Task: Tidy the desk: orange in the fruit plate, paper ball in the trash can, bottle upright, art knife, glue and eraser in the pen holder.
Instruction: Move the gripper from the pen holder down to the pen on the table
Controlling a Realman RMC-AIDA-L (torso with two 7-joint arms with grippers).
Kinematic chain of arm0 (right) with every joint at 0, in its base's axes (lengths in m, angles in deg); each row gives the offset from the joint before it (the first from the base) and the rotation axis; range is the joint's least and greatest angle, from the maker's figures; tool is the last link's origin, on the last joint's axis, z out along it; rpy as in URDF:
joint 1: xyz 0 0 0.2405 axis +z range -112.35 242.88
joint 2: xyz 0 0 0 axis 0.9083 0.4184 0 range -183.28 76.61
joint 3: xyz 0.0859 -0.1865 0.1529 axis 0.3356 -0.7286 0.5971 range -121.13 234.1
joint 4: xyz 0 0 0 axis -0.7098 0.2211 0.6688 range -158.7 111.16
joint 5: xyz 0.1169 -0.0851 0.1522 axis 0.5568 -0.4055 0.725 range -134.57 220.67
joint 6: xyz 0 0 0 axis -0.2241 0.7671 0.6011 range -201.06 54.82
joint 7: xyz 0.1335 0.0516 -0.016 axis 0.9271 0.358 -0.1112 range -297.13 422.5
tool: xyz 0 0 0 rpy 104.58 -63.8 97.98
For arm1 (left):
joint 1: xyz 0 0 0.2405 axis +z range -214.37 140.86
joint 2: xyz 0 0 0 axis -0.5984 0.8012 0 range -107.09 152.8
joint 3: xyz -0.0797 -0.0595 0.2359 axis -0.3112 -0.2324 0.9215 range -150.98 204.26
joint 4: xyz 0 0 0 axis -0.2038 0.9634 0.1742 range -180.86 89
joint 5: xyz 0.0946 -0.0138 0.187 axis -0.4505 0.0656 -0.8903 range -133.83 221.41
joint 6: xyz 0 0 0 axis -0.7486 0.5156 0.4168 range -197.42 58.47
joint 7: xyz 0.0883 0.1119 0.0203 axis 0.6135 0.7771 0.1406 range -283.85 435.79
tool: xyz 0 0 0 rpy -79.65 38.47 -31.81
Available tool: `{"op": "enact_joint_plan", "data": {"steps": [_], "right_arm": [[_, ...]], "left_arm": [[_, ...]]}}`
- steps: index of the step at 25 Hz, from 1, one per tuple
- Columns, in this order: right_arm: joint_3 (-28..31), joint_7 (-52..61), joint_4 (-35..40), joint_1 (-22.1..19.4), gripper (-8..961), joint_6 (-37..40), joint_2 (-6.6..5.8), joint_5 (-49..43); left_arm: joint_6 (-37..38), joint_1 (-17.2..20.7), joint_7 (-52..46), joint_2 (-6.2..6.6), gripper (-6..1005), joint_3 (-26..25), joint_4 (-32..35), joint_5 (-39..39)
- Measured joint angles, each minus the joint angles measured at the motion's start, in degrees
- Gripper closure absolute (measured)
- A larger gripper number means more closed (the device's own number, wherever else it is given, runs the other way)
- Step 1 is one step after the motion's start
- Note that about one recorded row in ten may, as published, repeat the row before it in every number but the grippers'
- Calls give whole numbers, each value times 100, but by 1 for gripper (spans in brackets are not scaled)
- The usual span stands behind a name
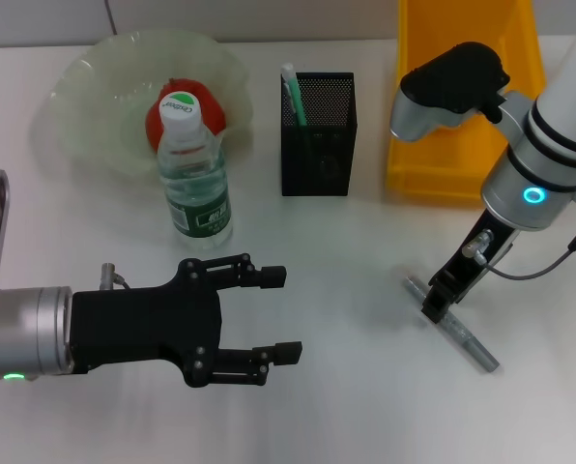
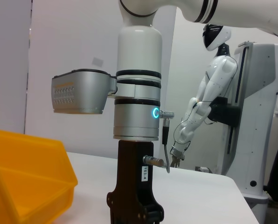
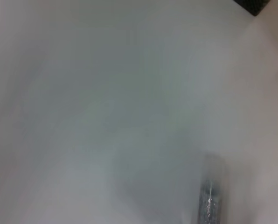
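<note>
the art knife (image 1: 452, 327) lies on the white desk (image 1: 346, 406) well right of the pen holder (image 1: 317, 135); right gripper (image 1: 439, 302) is down on it, grip unclear. left gripper (image 1: 280, 314) hovers released near the upright bottle (image 1: 193, 169).

The orange (image 1: 162, 118), reddish in tone, sits in the clear, wavy-edged fruit plate (image 1: 95, 87) at the far left of the desk, and the clear water bottle (image 1: 193, 169) with a green label and white-and-green cap stands upright against the plate's near edge, partly hiding the fruit. The black mesh pen holder (image 1: 317, 135) stands upright to the right of the bottle with a green-and-white stick (image 1: 293, 95) leaning in its left corner. The grey art knife (image 1: 457, 329) lies flat and slanted on the white desk at near right, in front of the yellow bin (image 1: 462, 97)
</note>
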Motion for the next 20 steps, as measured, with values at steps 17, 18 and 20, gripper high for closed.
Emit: {"op": "enact_joint_plan", "data": {"steps": [17,18,20], "right_arm": [[-201,20,-90,74,647,-96,9,0],[-204,20,-91,74,651,-96,9,0],[-208,20,-92,73,655,-95,9,0]], "left_arm": [[-9,8,0,0,200,0,0,0],[-9,8,0,0,200,0,0,0],[-9,9,0,0,199,0,0,0]]}}
